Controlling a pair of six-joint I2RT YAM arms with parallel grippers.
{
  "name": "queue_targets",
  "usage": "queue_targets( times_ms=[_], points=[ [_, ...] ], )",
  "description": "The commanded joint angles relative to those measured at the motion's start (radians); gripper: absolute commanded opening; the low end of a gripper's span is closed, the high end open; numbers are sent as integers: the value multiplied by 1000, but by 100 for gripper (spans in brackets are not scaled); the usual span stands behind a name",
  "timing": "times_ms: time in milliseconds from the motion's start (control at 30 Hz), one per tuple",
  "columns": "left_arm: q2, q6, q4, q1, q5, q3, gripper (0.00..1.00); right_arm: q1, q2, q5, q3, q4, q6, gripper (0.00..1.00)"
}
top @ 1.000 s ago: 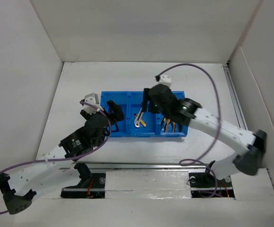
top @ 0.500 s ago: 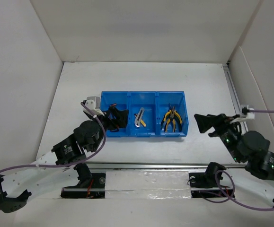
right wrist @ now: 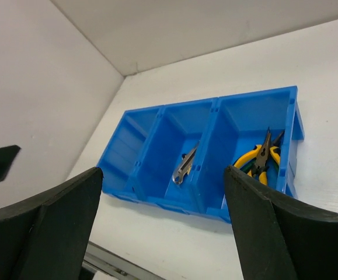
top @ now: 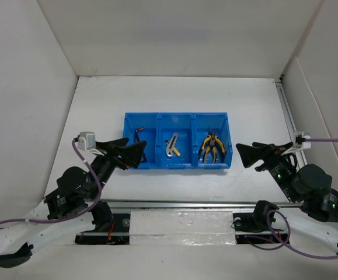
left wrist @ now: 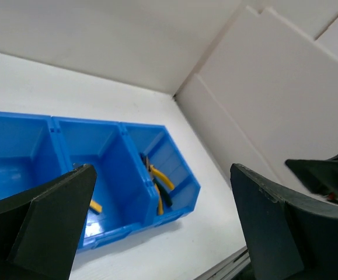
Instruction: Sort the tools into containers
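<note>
Clearly, the blue plastic three-compartment tray [top: 157,165] lies between the left gripper [top: 135,150] and the right gripper [top: 247,156], both with fingers wide apart and empty. Yellow-handled pliers [top: 211,147] lie in the compartment nearest the right gripper, and a silver metal piece [top: 171,146] in the middle one.

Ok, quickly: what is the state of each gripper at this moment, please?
Left gripper: open, holding nothing.
Right gripper: open, holding nothing.
</note>
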Motion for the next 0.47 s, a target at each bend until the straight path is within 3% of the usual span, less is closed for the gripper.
queue_targets(
  times_ms=[0, 433],
  points=[
    [-60, 24, 101, -6, 15, -31, 99, 10, 13, -4, 9, 45, -17, 89],
    [-54, 24, 92, -6, -2, -28, 99, 10, -31, -125, -14, 110, -99, 88]
  ],
)
